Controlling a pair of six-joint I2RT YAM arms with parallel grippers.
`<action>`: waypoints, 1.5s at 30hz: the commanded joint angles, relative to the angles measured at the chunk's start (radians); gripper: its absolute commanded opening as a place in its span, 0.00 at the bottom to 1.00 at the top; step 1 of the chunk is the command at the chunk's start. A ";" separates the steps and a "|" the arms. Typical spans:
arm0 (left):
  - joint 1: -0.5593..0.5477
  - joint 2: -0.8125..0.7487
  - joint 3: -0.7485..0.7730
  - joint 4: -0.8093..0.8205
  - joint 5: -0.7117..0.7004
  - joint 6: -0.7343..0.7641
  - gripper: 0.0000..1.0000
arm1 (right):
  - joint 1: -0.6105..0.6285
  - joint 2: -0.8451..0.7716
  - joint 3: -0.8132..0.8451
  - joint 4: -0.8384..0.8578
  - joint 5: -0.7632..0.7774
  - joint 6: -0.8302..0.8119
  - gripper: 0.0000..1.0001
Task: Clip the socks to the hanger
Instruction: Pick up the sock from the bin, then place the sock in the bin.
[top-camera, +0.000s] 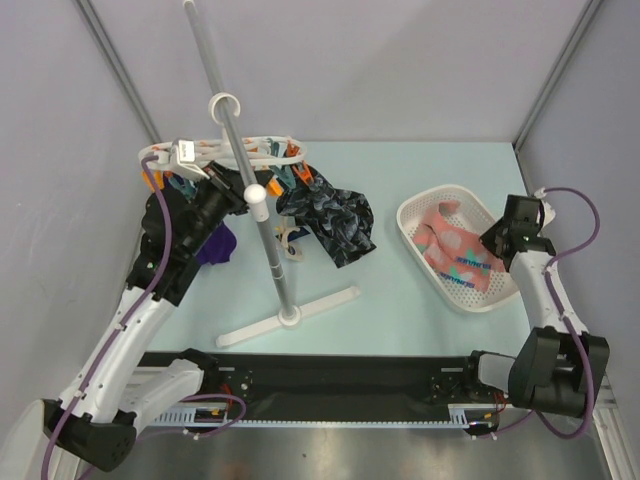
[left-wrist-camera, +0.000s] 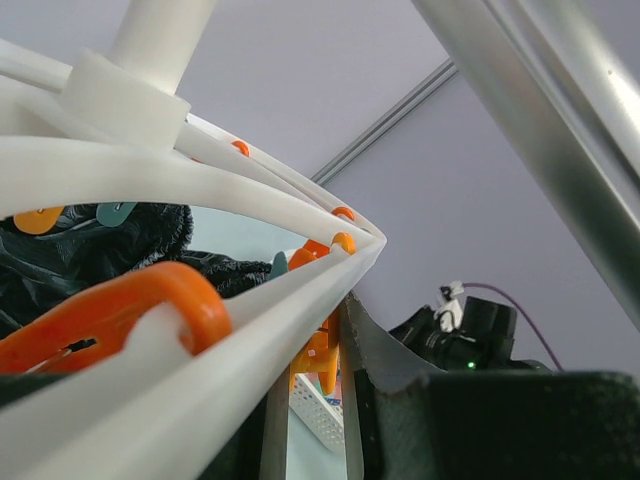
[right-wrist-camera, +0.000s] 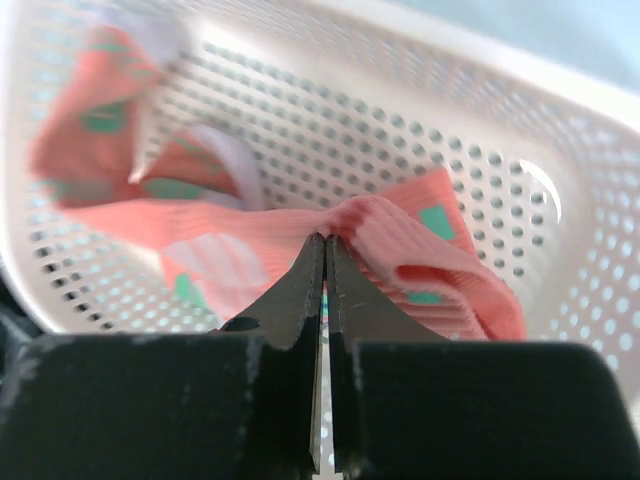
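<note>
- Right up against the right wrist lens: the right gripper (right-wrist-camera: 325, 250) has its two black jaws pressed almost flat together, with a bunched fold of the salmon-pink sock (right-wrist-camera: 420, 250) pinched at the tips.
- That sock, with its teal and white spots, lies in the white mesh basket (right-wrist-camera: 400, 130). The rest of it is draped across the basket floor behind the pinch.
- From above, the basket sits on the table (top-camera: 400, 330), well off to the right of the pole stand (top-camera: 265, 240).
- The hanger (top-camera: 262, 150) is up by the pole stand's upper stretch. Its white oval ring spreads to both sides of the pole, more of it to the left.
- The left gripper (top-camera: 213, 197) is raised just left of the pole, right under the ring. In its wrist view a white rail of the hanger crosses in front of the dark fingers (left-wrist-camera: 500, 430), with an orange clip between them, so it looks closed on that clip.
- Another orange clip (left-wrist-camera: 130, 310) sits on that rail, close to the lens.
- The black-grey marbled sock (top-camera: 335, 220) hangs from the hanger just right of the pole.
- The purple sock (top-camera: 218, 245) pokes out left of the pole, beside the left arm. Can't tell what's holding it.
</note>
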 joint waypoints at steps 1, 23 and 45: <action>0.002 -0.012 -0.018 -0.066 0.019 -0.010 0.00 | 0.048 -0.077 0.078 0.002 0.019 -0.133 0.00; 0.002 -0.050 0.001 -0.093 0.007 0.024 0.00 | 0.202 -0.168 0.685 -0.334 -0.028 -0.377 0.00; 0.002 -0.055 -0.011 -0.112 -0.007 0.037 0.00 | 0.222 0.476 0.676 -0.196 -0.278 -0.369 0.01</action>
